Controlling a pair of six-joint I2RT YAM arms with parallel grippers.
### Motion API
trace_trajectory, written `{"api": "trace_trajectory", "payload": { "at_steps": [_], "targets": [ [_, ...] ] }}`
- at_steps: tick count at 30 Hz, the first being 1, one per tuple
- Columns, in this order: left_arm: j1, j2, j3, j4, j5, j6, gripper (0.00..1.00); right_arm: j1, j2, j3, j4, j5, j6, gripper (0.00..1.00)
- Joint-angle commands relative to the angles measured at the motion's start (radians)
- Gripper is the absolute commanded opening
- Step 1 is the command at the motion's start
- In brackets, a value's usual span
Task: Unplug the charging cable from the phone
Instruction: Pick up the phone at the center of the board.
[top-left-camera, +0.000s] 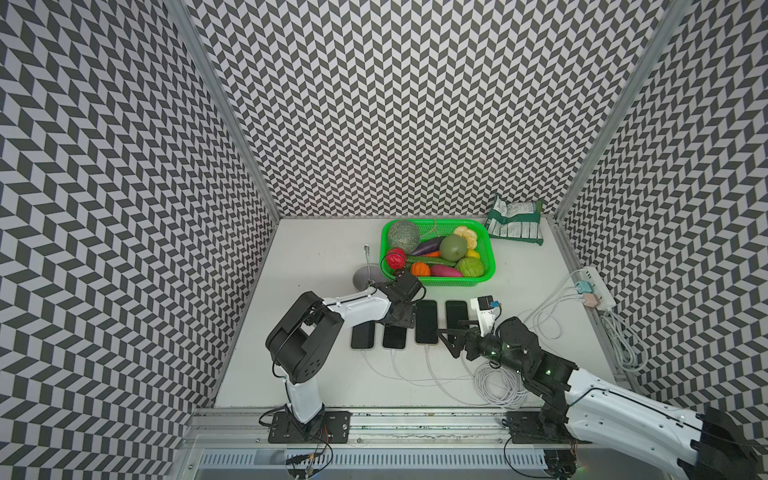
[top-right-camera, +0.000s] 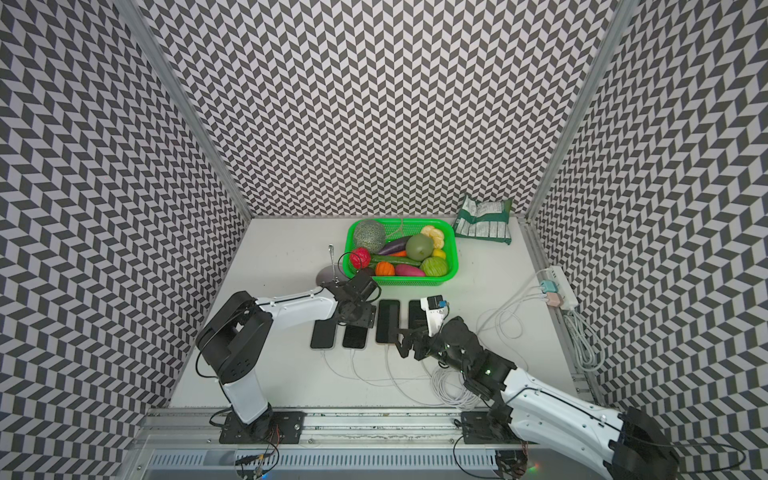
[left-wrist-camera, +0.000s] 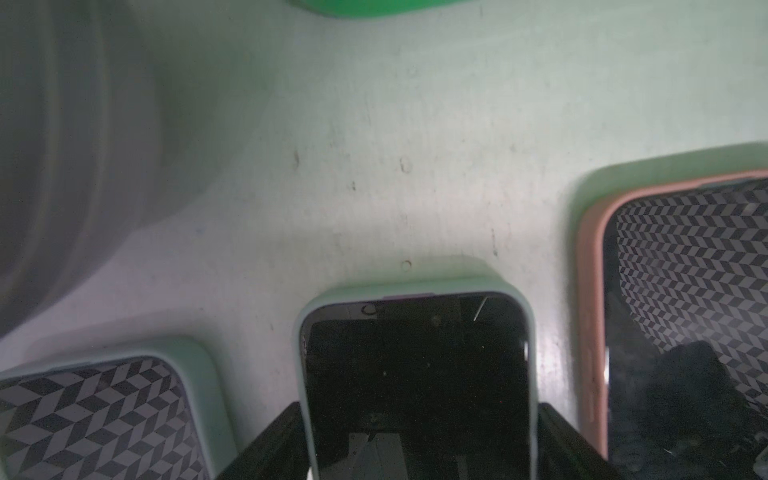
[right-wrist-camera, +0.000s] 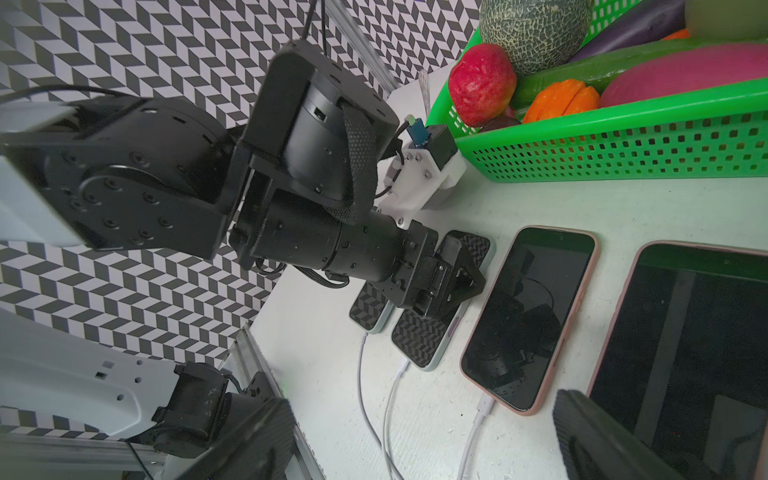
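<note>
Phone (left-wrist-camera: 417, 374) | left pincer (left-wrist-camera: 417, 409) pinches its sides, clearest from left wrist | right pincer (right-wrist-camera: 422, 401) spread

Four phones (top-left-camera: 427, 322) lie side by side on the worktop (top-left-camera: 316, 257), with charging cables (right-wrist-camera: 484, 406) trailing from them toward the front edge; the jaws of the left gripper (right-wrist-camera: 436, 291) flank the second phone (left-wrist-camera: 415, 374) from the left. Behind the row sits a basket (top-left-camera: 436, 282) of produce, with a packet (top-left-camera: 515, 224) at the back right corner and a power strip (top-left-camera: 602, 293) along the right edge.
</note>
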Motion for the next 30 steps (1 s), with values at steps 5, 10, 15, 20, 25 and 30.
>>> {"api": "trace_trajectory", "payload": {
  "at_steps": [5,10,15,20,25,30],
  "targets": [
    [0.012,0.059,0.015,0.006,0.078,0.006,0.10,-0.008,0.035,0.066,0.007,-0.022,-0.022,1.00],
    [0.011,0.052,0.011,0.003,0.085,0.010,0.00,-0.011,0.054,0.089,-0.001,-0.040,-0.032,1.00],
    [0.009,0.019,-0.036,0.039,0.102,0.006,0.00,-0.018,0.048,0.096,0.014,-0.057,-0.024,1.00],
    [0.005,0.015,-0.018,0.033,0.115,0.015,0.00,-0.048,0.038,0.163,-0.052,-0.097,-0.067,1.00],
    [0.040,-0.011,0.032,-0.034,0.081,0.032,0.00,-0.077,0.012,0.201,-0.075,-0.115,-0.109,1.00],
    [0.042,0.002,0.062,-0.026,0.095,0.027,0.00,-0.092,0.076,0.277,-0.144,-0.173,-0.148,1.00]
  ]
}}
